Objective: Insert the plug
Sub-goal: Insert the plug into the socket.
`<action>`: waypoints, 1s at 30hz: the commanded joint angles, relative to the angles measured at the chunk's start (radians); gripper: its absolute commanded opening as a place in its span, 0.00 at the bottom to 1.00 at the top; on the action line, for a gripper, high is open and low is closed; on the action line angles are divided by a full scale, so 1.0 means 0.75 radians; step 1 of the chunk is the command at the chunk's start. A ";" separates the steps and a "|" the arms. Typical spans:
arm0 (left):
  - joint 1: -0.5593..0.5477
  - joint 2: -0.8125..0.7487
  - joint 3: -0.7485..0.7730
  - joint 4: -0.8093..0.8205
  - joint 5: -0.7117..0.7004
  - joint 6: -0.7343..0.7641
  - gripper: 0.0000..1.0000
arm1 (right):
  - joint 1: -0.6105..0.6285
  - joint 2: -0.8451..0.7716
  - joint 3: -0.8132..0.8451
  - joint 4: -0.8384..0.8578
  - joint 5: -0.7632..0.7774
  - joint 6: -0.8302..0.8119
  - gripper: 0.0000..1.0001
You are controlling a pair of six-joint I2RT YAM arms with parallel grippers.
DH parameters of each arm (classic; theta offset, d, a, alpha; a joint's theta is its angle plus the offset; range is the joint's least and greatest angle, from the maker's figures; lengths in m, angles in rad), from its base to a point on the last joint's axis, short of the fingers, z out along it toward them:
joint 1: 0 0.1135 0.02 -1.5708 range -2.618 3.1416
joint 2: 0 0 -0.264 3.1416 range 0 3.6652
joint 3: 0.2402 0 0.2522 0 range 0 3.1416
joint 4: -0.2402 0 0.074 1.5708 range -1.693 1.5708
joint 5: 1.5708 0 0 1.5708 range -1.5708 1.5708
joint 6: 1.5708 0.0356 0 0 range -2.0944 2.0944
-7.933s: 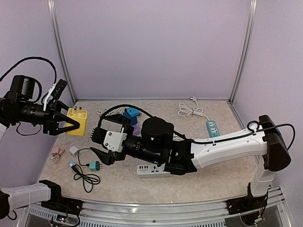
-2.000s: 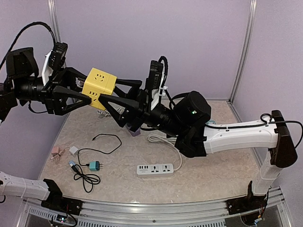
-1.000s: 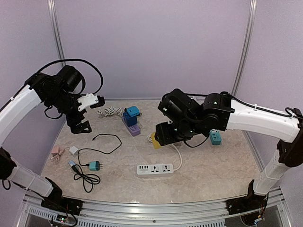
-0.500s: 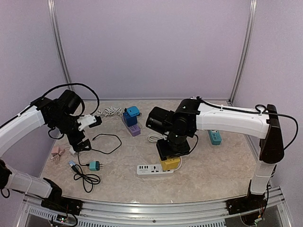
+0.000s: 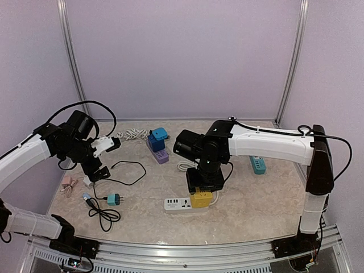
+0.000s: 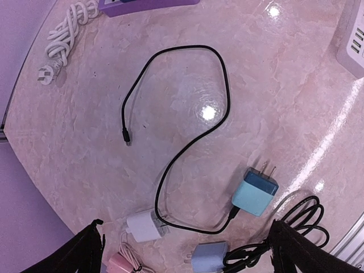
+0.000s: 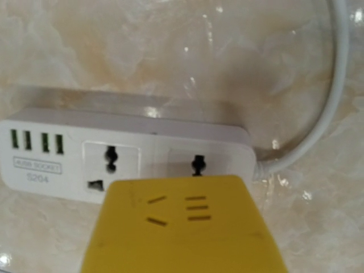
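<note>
The yellow cube adapter point(image 7: 183, 227) sits upright over the right socket of the white power strip point(image 5: 177, 203), slotted face up; whether its pins are seated cannot be seen. The strip lies flat on the bench, with 4 USB ports at its left end, 2 sockets, and its cord leaving the right end.

White arm shells point(image 5: 273, 143), black joint housings point(image 5: 190, 143), thin black cables point(image 5: 85, 103) looped alongside, black bases point(image 5: 293, 245)

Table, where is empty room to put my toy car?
Front right is barest, between the white power strip, the teal power strip and the table's near edge. The left is crowded: black cable, teal charger, small plugs. Avoid the yellow cube plug in the right gripper.
</note>
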State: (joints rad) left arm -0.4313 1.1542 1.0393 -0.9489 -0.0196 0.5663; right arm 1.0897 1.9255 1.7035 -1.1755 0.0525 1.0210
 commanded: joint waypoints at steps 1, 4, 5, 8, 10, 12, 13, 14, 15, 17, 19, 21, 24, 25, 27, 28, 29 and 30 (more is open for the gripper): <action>0.014 -0.028 -0.037 0.053 -0.066 0.003 0.99 | -0.025 0.026 0.006 -0.043 0.004 0.048 0.00; 0.014 -0.035 -0.042 0.055 -0.050 0.004 0.99 | -0.035 0.043 0.010 -0.042 0.009 0.047 0.00; 0.015 -0.035 -0.043 0.054 -0.046 0.004 0.99 | -0.035 0.051 0.013 -0.035 0.008 0.045 0.00; 0.015 -0.041 -0.048 0.056 -0.042 0.004 0.99 | -0.037 0.075 0.020 -0.028 0.008 0.037 0.00; 0.015 -0.042 -0.052 0.056 -0.034 0.005 0.99 | -0.039 0.092 0.020 -0.030 0.001 0.031 0.00; 0.014 -0.040 -0.054 0.057 -0.027 0.006 0.99 | -0.039 0.104 0.021 -0.033 -0.011 0.029 0.00; 0.014 -0.040 -0.054 0.057 -0.026 0.006 0.99 | -0.038 0.108 0.022 -0.038 -0.012 0.028 0.00; 0.014 -0.041 -0.054 0.056 -0.027 0.006 0.99 | -0.038 0.110 0.025 -0.047 -0.009 0.027 0.00; 0.015 -0.042 -0.054 0.055 -0.027 0.007 0.99 | -0.039 0.110 0.027 -0.061 -0.003 0.030 0.00; 0.014 -0.044 -0.053 0.057 -0.026 0.007 0.99 | -0.039 0.103 0.022 -0.068 0.012 0.037 0.00; 0.014 -0.043 -0.054 0.057 -0.025 0.007 0.99 | -0.040 0.105 0.016 -0.052 0.029 0.042 0.00; 0.014 -0.043 -0.054 0.057 -0.025 0.008 0.99 | -0.040 0.127 0.025 -0.051 0.039 0.039 0.00; 0.015 -0.045 -0.056 0.053 -0.018 0.007 0.99 | -0.035 0.192 0.072 -0.114 0.046 0.020 0.00; 0.014 -0.044 -0.056 0.053 -0.015 0.009 0.99 | -0.030 0.205 0.080 -0.115 0.046 0.016 0.00; 0.014 -0.044 -0.056 0.055 -0.011 0.009 0.99 | -0.024 0.210 0.082 -0.100 0.058 0.019 0.00; 0.015 -0.042 -0.056 0.054 -0.009 0.010 0.99 | -0.023 0.210 0.078 -0.094 0.066 0.022 0.00; 0.014 -0.040 -0.056 0.055 -0.010 0.011 0.99 | -0.023 0.210 0.071 -0.094 0.080 0.026 0.00; 0.014 -0.040 -0.056 0.055 -0.010 0.012 0.99 | -0.021 0.216 0.061 -0.101 0.095 0.028 0.00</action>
State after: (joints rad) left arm -0.4267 1.1343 1.0096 -0.9199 -0.0399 0.5682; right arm 1.0668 2.0514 1.7557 -1.2266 0.0689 1.0374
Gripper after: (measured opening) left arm 0.988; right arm 0.592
